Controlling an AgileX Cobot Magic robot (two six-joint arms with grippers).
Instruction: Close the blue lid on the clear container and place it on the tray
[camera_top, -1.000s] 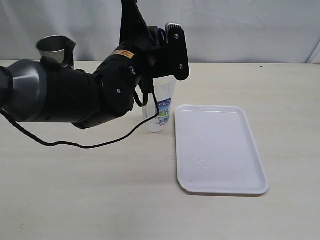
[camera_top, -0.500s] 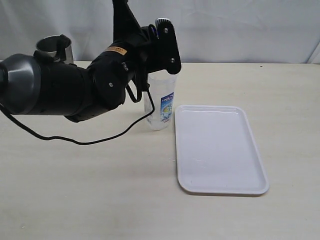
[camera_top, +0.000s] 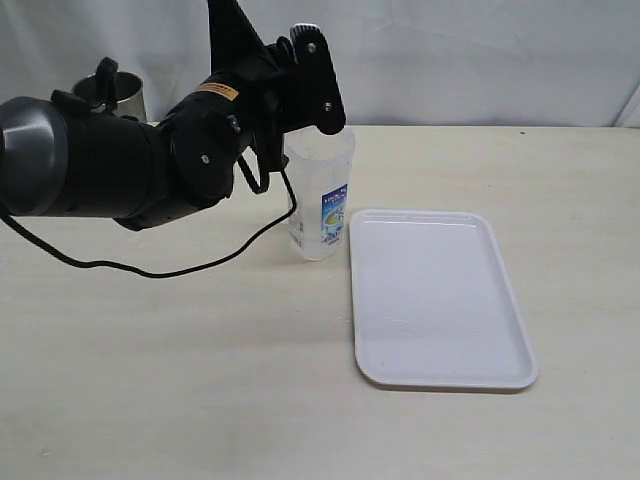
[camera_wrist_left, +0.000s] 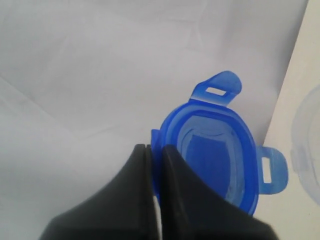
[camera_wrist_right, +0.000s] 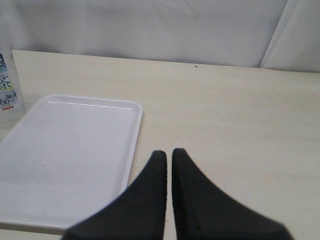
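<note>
The left fingers (camera_wrist_left: 127, 195) are nearly together and pinch the rim of the blue lid (camera_wrist_left: 215, 155), which hangs in the air with its hollow underside towards the wrist camera and two of its snap flaps sticking out on the side away from the fingers

The clear container (camera_top: 320, 195) stands upright on the tabletop (camera_top: 200, 380) just below these fingers, its mouth uncovered and its printed label facing the tray (camera_top: 440, 300); the lid is apart from the mouth

The white tray lies flat just beside the container, on the side away from the left arm; whether the two touch I cannot tell

The right fingers (camera_wrist_right: 150, 200) are pressed shut on nothing and hover over bare tabletop, with the tray just to the left of them and the container beyond the tray's far edge

A steel cup (camera_top: 130, 100) stands behind the left arm, well apart from both pairs of fingers
</note>
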